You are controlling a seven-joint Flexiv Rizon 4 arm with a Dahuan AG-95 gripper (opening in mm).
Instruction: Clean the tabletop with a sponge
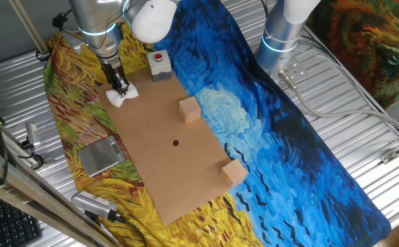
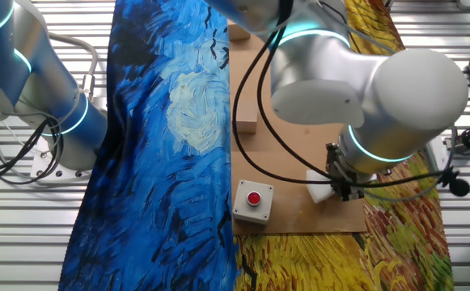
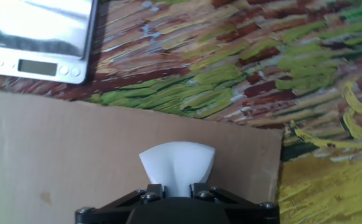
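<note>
The tabletop is a tan-brown board (image 1: pixel 165 147) with a small dark spot (image 1: pixel 175 143) near its middle; it also shows in the other fixed view (image 2: pixel 291 145) and the hand view (image 3: pixel 62 149). The white sponge (image 1: pixel 121 97) sits at the board's far left corner, pinched and squeezed between my gripper's fingers. My gripper (image 1: pixel 121 88) is shut on it and points down at the board. The sponge shows below the arm in the other fixed view (image 2: pixel 319 187) and fans out ahead of my gripper (image 3: pixel 176 190) in the hand view (image 3: pixel 177 163).
Two tan wooden cubes (image 1: pixel 190 110) (image 1: pixel 233 173) rest on the board. A grey box with a red button (image 1: pixel 159 65) stands at its far edge. A small grey scale (image 1: pixel 101 155) lies left of the board on the blue-and-yellow cloth (image 1: pixel 281 137). A second arm's base (image 1: pixel 281 34) stands behind.
</note>
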